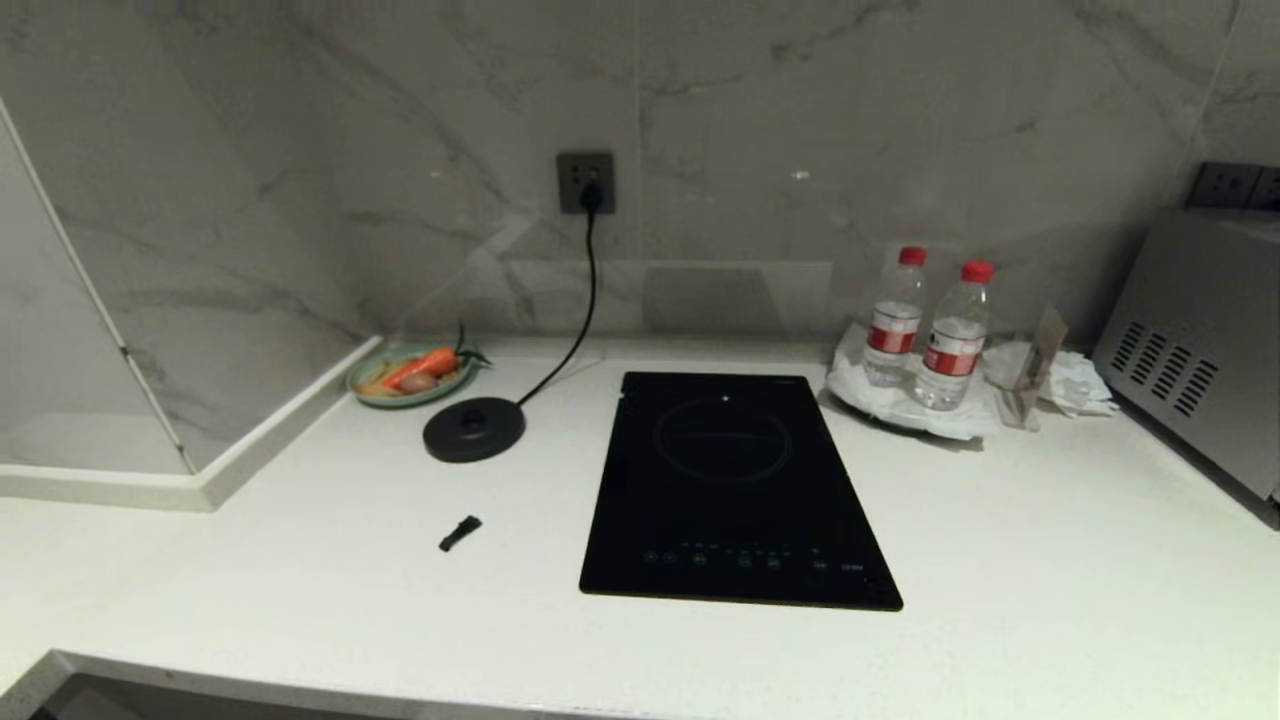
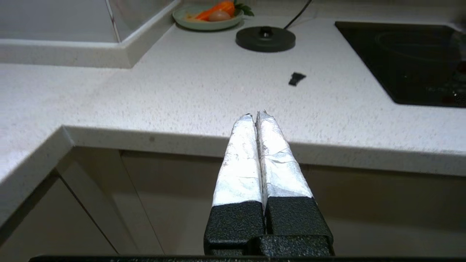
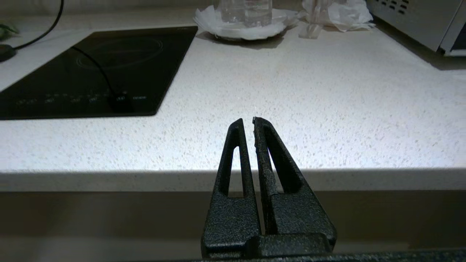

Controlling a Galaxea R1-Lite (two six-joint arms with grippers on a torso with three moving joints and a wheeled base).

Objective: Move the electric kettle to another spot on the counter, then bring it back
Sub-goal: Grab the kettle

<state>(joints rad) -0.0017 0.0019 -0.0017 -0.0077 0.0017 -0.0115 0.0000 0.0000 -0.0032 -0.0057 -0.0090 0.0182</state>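
You will not find the electric kettle in any view. Only its flat round black base disc [image 1: 473, 429] sits on the white, finely speckled stone counter [image 1: 1000, 560], its black cord [image 1: 585, 300] running up to a grey wall socket [image 1: 585, 181].

Both arms wait below the counter's thick rounded front edge. The left gripper [image 2: 255, 115], with pale tape-wrapped fingers, is pressed closed on nothing. The right gripper [image 3: 247, 122], bare black, has its fingers all but touching and also holds nothing.

When the kettle appears, judge it as stiff, smooth-sided and likely slippery, heavier if filled; its handle would be the safest hold.

Open room: the widest bare stretch lies right of the black glass induction hob [image 1: 735, 487], toward the front edge. A smaller bare patch lies left of the hob, in front of the base disc, where a small black scrap [image 1: 460, 532] rests.

Hazards at the edges: a green plate of carrot and vegetables [image 1: 412, 375] just beside the base disc at the back left, a raised white ledge [image 1: 250, 440] on the left, two clear red-capped water bottles [image 1: 925, 325] on a white tray at the back right, and a silver vented appliance [image 1: 1195, 340] on the far right.
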